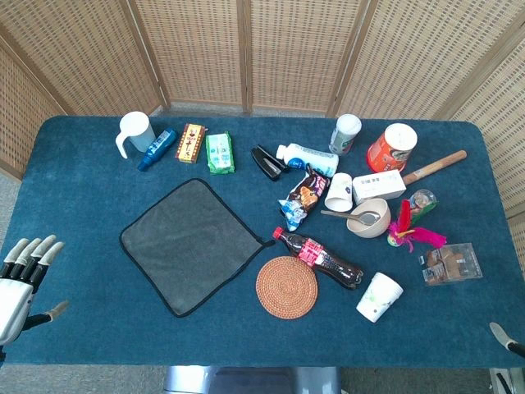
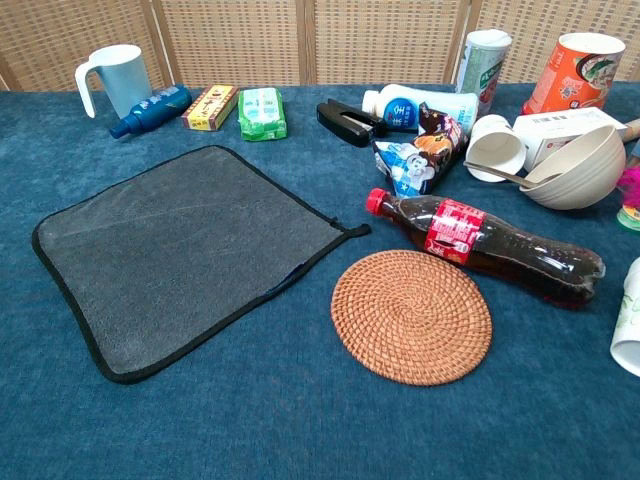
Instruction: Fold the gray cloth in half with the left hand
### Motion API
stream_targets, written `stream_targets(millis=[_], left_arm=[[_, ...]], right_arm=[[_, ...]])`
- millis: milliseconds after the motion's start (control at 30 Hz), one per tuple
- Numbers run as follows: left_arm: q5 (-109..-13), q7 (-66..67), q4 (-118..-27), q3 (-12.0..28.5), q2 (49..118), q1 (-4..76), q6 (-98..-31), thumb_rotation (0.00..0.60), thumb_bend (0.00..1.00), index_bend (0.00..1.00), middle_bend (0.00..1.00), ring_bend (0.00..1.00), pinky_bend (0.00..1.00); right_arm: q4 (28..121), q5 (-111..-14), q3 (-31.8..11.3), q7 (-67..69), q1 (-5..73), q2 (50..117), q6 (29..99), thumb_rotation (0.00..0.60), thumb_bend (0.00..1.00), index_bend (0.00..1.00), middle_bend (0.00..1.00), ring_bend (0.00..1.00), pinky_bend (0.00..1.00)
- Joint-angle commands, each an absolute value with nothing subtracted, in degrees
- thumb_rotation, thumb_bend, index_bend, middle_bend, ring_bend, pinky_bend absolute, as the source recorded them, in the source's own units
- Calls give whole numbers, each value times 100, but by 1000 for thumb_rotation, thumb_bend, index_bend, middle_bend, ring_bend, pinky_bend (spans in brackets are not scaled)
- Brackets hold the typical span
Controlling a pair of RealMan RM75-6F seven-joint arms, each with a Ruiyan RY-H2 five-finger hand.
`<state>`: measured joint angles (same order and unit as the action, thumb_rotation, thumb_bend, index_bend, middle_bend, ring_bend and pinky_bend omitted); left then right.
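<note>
The gray cloth (image 1: 190, 245) with a black hem lies flat and unfolded on the blue table, a small loop tag at its right corner. The chest view shows the gray cloth (image 2: 190, 252) spread wide at centre left. My left hand (image 1: 23, 277) hovers at the table's front left edge, well left of the cloth, fingers straight and apart, thumb out, holding nothing. Of my right hand (image 1: 507, 338) only a fingertip shows at the bottom right corner of the head view. Neither hand appears in the chest view.
A woven coaster (image 1: 286, 286) and a cola bottle (image 1: 320, 258) lie just right of the cloth. A white pitcher (image 1: 134, 133), blue bottle (image 1: 156, 149), boxes, stapler, cups, bowl (image 1: 369, 217) and snacks crowd the back and right.
</note>
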<state>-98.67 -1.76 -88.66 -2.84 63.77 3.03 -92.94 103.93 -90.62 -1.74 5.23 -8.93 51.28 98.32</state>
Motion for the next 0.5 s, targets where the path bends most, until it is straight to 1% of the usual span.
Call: stream_targets(millis=[33,167,300,433,500], left_arm=[[-9875,-166,-8874,-290,6383,314,-9268,600,138,68,0,0,39],[-9896,-108,-8878,-310,6409,326,-9217,600,138,77,0,0,44],[-9867,-103,-8902,-274,6439,385,-9134,600,138,109,0,0,42],[-9758,-128,-8958,-70,6463,613,-8937,600,139,146,0,0,35],[-9665,-90,-8987,76,6464,817,-8708,600,139,154,0,0,35]], right_arm=[[10392,-9049,-173,506,-882,5131,9808,600,11,0,0,0,0],[10390,-9039,-176,524,-875,5124,9796,600,9,0,0,0,0],[10411,-9026,-179,628,-889,5089,9818,600,10,0,0,0,0],[10415,-9012,-181,674,-888,5065,9811,600,9,0,0,0,0],[10417,-9009,-181,683,-884,5061,9801,600,10,0,0,0,0]])
